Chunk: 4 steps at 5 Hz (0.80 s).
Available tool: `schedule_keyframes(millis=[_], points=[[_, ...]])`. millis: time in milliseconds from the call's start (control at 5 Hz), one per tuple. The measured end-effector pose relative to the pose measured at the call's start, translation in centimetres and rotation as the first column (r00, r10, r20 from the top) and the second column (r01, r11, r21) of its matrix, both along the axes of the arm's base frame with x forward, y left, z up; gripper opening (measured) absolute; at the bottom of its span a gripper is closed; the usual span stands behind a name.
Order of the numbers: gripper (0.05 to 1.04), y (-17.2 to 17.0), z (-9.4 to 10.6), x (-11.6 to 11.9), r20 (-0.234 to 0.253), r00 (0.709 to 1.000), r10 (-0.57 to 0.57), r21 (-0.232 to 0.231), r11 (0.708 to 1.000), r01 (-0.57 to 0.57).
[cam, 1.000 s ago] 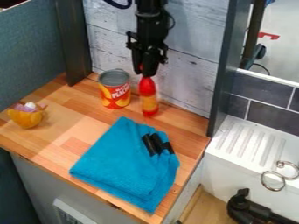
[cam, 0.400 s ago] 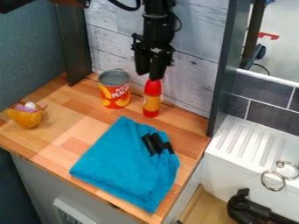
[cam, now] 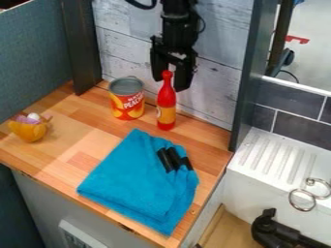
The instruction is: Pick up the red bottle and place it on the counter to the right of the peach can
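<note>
The letters "PEACH" can be read on the can (cam: 127, 99), at the far side, left of the red bottle (cam: 166, 99); the print on the bottle's label (cam: 166, 115) is too small to be read.

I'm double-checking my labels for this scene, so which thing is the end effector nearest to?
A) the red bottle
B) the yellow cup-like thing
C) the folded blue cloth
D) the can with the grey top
A: the top of the red bottle shows in the gap of the open end effector, while the can stands off to one side.
</note>
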<state>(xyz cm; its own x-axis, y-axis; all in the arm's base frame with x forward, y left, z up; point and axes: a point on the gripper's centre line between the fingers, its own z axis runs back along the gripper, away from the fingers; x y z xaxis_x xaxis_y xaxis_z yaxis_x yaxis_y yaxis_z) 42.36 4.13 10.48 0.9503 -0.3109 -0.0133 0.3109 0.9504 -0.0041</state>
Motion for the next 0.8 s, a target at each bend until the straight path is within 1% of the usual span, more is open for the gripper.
schedule_keyframes(millis=[200, 400, 600, 800], points=[[1.001, 0.1, 1.9, -1.9, 0.04, 0.998, 0.046, 0.022, 0.999, -0.047], [1.001, 0.5, 3.4, -5.0, 0.038, 0.993, 0.108, 0.057, 0.992, -0.11], [1.001, 1.6, 4.9, -9.5, 0.038, 0.969, 0.244, 0.055, 0.968, -0.246], [1.001, 5.4, 4.7, -13.8, 0.008, 0.94, 0.34, 0.044, 0.939, -0.34]])
